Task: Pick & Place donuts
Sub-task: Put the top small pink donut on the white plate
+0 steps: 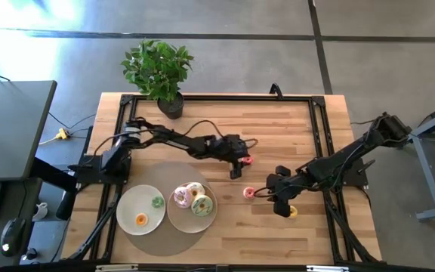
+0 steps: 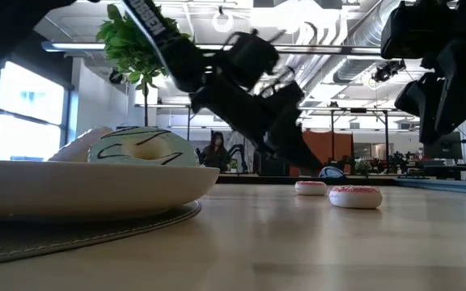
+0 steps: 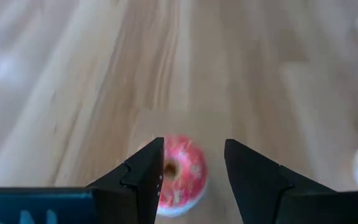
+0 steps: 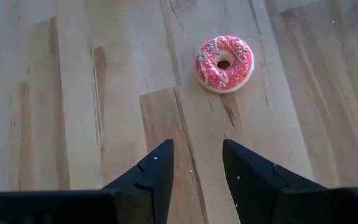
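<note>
High view, read from left to right: a wooden table (image 1: 225, 219) is seen from above, with a potted plant (image 1: 159, 72) at its 11 o'clock edge. Two white plates sit on a round grey mat (image 1: 165, 243) at about 7 o'clock. On the left plate (image 1: 127, 205), a mini green donut (image 1: 158, 202) and a mini yellow donut (image 1: 141, 220) are already placed. On the right plate (image 1: 202, 221), three larger donuts (image 1: 191, 198) are piled together.

Near the table's centre, the left gripper (image 1: 238, 166) is reached out over a mini red donut (image 1: 247, 159). In the left wrist view its fingers are spread apart and nothing is gripped; this donut (image 3: 178, 174) is seen between them, partly hidden by one finger, still resting on the wood.

Further right, at about 4 o'clock, a second red donut (image 1: 249, 193) lies loose just beside the right gripper (image 1: 279, 195). The right gripper's fingers are also held apart and empty, with that donut well ahead of them. A small yellow donut (image 1: 292, 211) lies by that gripper.

Five donuts are judged placed; three appear left to move.
</note>
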Robot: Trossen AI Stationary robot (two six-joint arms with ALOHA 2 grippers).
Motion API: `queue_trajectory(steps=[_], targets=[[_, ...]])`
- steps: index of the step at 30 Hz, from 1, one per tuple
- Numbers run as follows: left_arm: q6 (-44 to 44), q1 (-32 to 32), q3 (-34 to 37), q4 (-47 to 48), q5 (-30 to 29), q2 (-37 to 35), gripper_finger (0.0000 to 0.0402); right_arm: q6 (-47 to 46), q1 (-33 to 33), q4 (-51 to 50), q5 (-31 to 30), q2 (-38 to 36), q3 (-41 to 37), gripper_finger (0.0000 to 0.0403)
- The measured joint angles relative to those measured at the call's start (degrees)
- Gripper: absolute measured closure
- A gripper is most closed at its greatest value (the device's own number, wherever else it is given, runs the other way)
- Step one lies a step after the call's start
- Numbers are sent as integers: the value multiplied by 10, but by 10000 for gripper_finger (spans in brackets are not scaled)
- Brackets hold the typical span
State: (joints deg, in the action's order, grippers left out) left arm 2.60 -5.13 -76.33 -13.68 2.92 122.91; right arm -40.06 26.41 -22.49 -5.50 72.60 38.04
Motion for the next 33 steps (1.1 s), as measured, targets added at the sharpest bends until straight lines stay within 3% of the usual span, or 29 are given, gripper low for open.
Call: queue_trajectory(steps=[4,9,12,17,21,25,33], targets=[[2,-1,-65,109,-50,33,236,0,0,3,-34,0,0,269],[8,-1,-87,146,-37,37,241,5,-1,6,-142,0,0,269],[8,-1,-88,151,-37,37,274,18,0,6,-146,0,0,269],[6,-1,-88,155,-35,37,377,15,0,8,-170,0,0,269],[-10,-1,-88,157,-35,36,385,14,0,11,-195,0,0,269],[-16,-1,-87,209,-13,2,396,13,0,18,-201,0,0,269],[3,-1,-87,397,10,-126,399,20,0,89,-236,1,0,269]])
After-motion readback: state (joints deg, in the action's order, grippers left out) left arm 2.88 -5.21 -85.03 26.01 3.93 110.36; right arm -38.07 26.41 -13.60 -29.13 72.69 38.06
